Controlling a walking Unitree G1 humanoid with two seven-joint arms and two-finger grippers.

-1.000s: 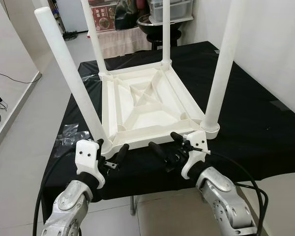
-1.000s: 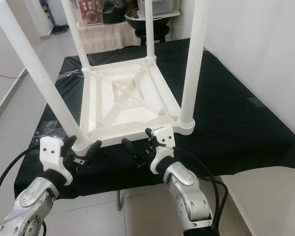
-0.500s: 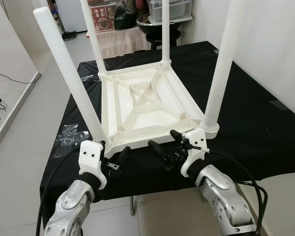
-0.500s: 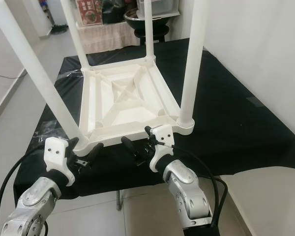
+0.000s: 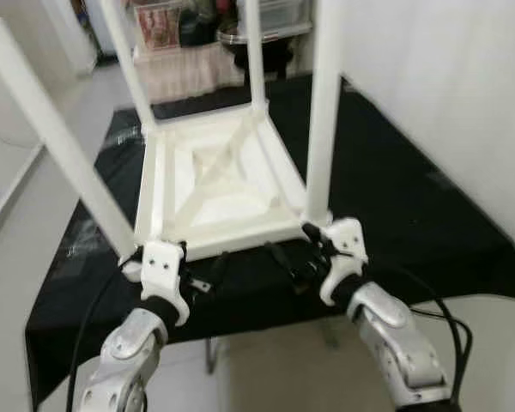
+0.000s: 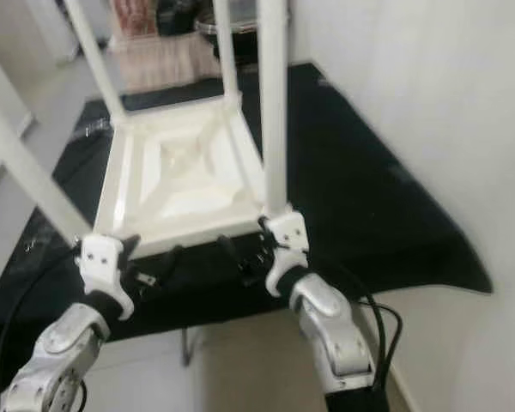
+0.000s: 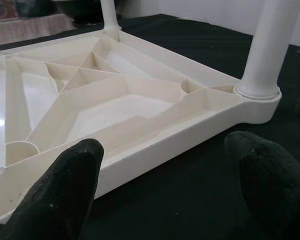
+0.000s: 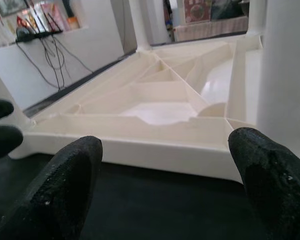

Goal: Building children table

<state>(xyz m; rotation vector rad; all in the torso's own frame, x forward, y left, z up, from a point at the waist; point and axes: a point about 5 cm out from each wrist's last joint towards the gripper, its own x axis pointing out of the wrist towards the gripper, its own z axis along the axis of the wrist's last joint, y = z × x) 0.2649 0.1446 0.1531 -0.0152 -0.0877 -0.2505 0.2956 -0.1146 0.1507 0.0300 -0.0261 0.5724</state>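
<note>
The white children's table (image 5: 215, 184) lies upside down on a black-clothed table (image 5: 395, 197), its four legs pointing up. My left gripper (image 5: 199, 263) is open just before the near rim, close to the foot of the near left leg (image 5: 60, 146). The left wrist view has that rim (image 7: 155, 135) between the black fingers (image 7: 65, 190). My right gripper (image 5: 293, 251) is open at the near right corner, beside the near right leg (image 5: 322, 112). Its wrist view looks across the ribbed underside (image 8: 155, 100) between its fingers (image 8: 270, 180). Neither gripper holds anything.
A white wall (image 5: 429, 86) runs close along the right. Behind the black table stand a dark bowl on a stand (image 5: 249, 43) and boxes. Crumpled clear plastic (image 5: 81, 240) lies on the cloth at the left. Bare floor (image 5: 17, 197) lies to the left.
The whole picture has shifted and blurred, so the camera has moved, now seeing more of the right wall. Both grippers stay open and sit a little nearer the table's near rim.
</note>
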